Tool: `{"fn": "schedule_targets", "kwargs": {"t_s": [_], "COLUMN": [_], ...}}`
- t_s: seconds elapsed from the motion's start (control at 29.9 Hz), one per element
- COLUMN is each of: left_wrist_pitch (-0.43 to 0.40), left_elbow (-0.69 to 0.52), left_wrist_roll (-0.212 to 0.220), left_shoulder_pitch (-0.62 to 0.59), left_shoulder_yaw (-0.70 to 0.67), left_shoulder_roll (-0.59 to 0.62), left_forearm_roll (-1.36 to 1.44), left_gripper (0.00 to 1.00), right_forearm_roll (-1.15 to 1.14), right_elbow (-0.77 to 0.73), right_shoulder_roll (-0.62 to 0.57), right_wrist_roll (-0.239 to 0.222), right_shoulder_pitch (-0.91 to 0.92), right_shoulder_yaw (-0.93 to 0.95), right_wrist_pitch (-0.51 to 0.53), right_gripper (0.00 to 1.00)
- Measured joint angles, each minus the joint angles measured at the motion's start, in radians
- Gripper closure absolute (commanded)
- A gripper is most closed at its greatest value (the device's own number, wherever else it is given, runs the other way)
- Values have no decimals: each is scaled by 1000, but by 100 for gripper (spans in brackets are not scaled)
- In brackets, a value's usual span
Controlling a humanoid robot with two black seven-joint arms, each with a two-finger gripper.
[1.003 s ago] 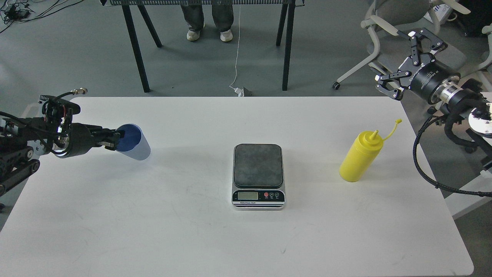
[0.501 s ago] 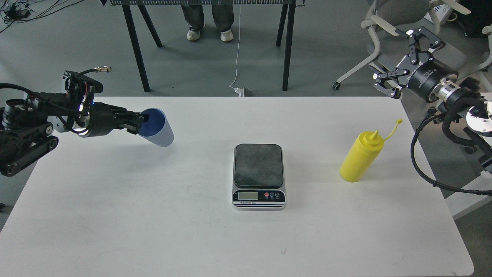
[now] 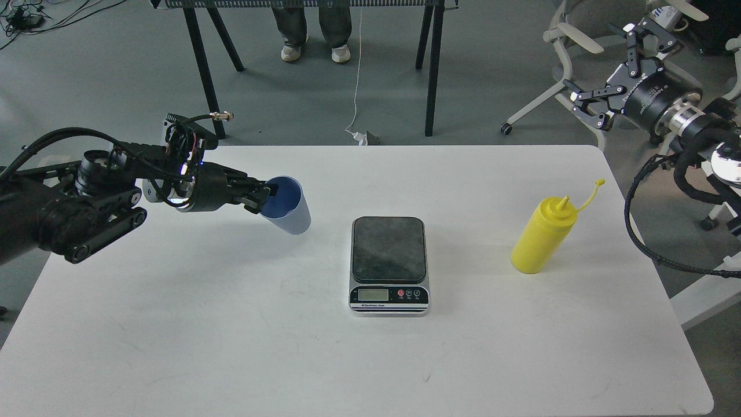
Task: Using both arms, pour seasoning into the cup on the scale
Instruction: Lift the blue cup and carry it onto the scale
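A matt white table (image 3: 231, 347), faintly scuffed and scratched, carries a kitchen scale (image 3: 389, 265) at its centre: dull, mottled dark grey platform, glossy silver-and-black plastic front. At three o'clock of it, a yellow squeeze bottle (image 3: 543, 243) of smooth, softly sheened plastic. At ten o'clock, a pale blue plastic cup (image 3: 288, 206), matt outside, darker blue within. The left arm (image 3: 92, 202) shows matt black casing and a polished metal ring.
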Motion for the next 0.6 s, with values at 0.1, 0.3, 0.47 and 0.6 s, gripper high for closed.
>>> {"fn": "schedule_targets", "kwargs": {"t_s": [0.1,0.3,0.47,0.6], "left_wrist_pitch": [-4,-24,-28,-29], "left_elbow": [5,11,47,69], "left_wrist_roll": [0,0,0,0], "left_shoulder_pitch": [-9,-27,-32,-41], "left_shoulder_yaw": [0,0,1,2], "left_shoulder_roll": [-23,-90,-155,-183], "left_forearm_roll": [0,-2,-2,-1], "left_gripper": [94,94,94,94], "right_forearm_roll": [0,0,0,0], "right_elbow": [-2,-15,-22,-25], "right_shoulder_roll": [1,4,5,6], "right_wrist_roll": [0,0,0,0], "right_shoulder_pitch": [2,2,2,0], "right_shoulder_yaw": [0,0,-2,-3], "right_wrist_pitch": [0,0,0,0], "right_gripper": [1,1,1,1]}}
